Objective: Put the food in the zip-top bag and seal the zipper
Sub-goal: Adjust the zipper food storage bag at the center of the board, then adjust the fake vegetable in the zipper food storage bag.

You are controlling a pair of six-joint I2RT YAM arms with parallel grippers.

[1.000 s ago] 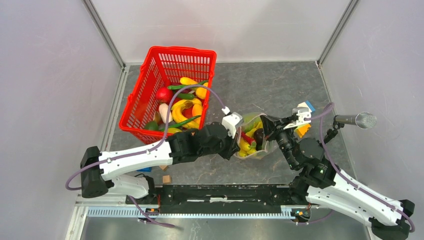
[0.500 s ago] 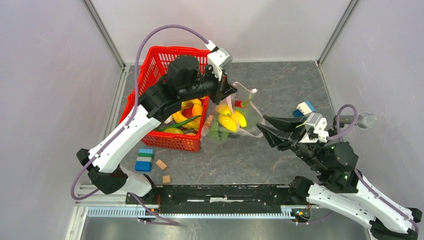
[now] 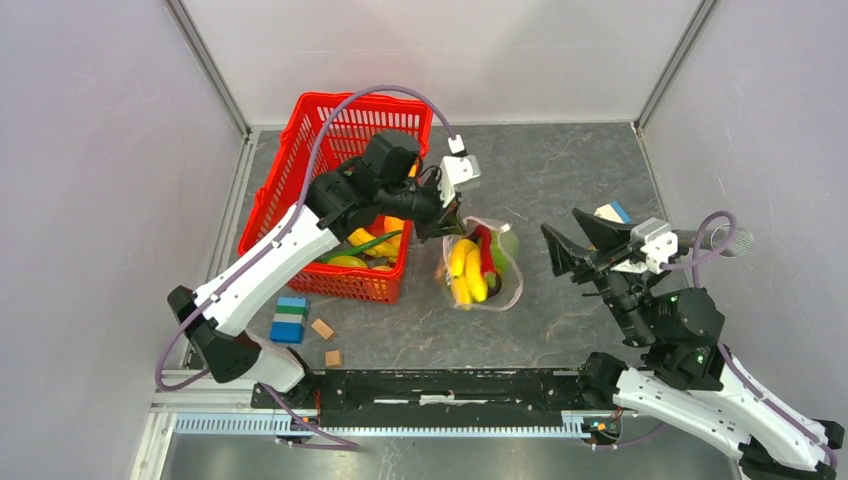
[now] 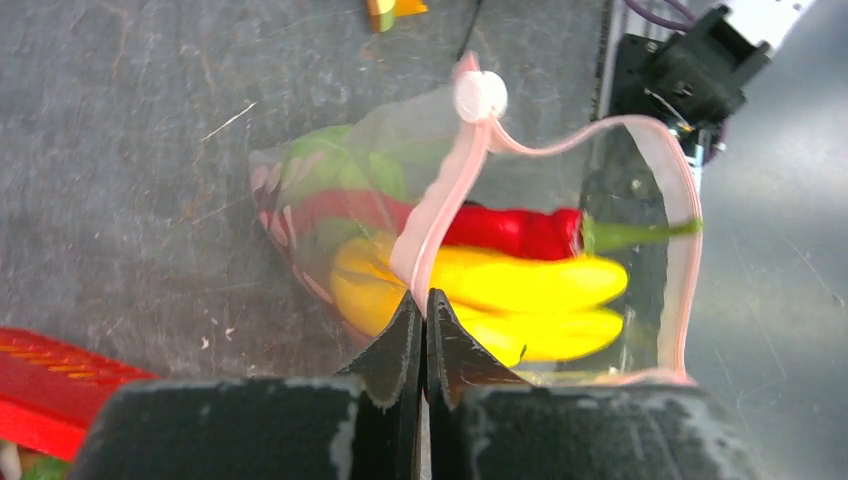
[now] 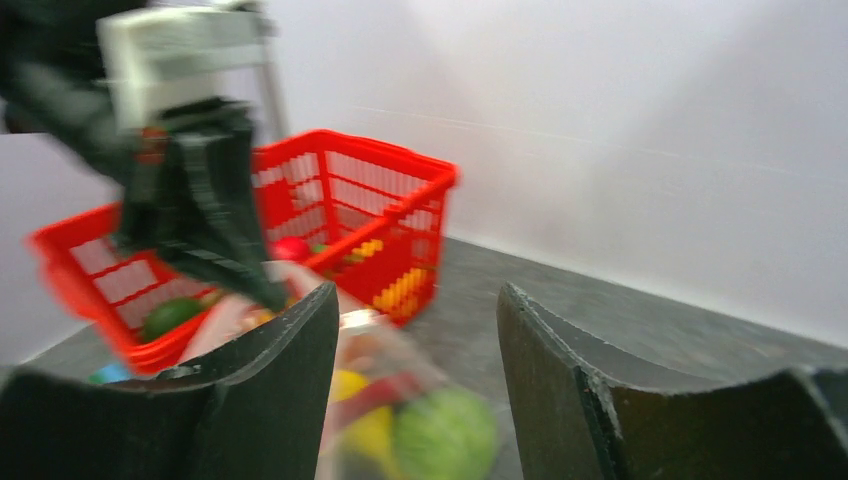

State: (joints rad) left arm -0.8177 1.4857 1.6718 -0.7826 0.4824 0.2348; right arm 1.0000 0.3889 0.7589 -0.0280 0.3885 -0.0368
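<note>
Nearest the arm bases, stacked blue and green building blocks [image 3: 289,318] lie on the mottled grey worktop [image 3: 560,170], out of play. Further in, the right claw [image 3: 562,228] stands spread and empty, apart from the zip-top bag [image 3: 512,290], its dark curved fingers aimed roughly that way. The bag hangs from the left claw above the worktop just right of the basket, holding two smooth yellow bananas [image 4: 520,290], a glossy red chilli [image 4: 510,232] and a green rounded piece [image 4: 330,175]. Its mouth gapes in a wide loop. The left claw [image 4: 422,305] is pinched shut on one lip of the pink zipper strip [image 4: 440,215], below the small white slider [image 4: 480,95]. The main risk is likely that single narrow pinch: the film looks thin, slick and floppy, so a pull could let the strip slide out of the tapered fingertips, or tip the loaded bag and roll the hard, rounded toys out. The chilli's green stem points towards the far lip and could foul the seal. With the two lips this far apart, pressing them shut from one side would probably leave a gap. Farthest back sits the rigid red plastic mesh basket [image 3: 365,97], with more toy produce [image 3: 362,238] inside.
</note>
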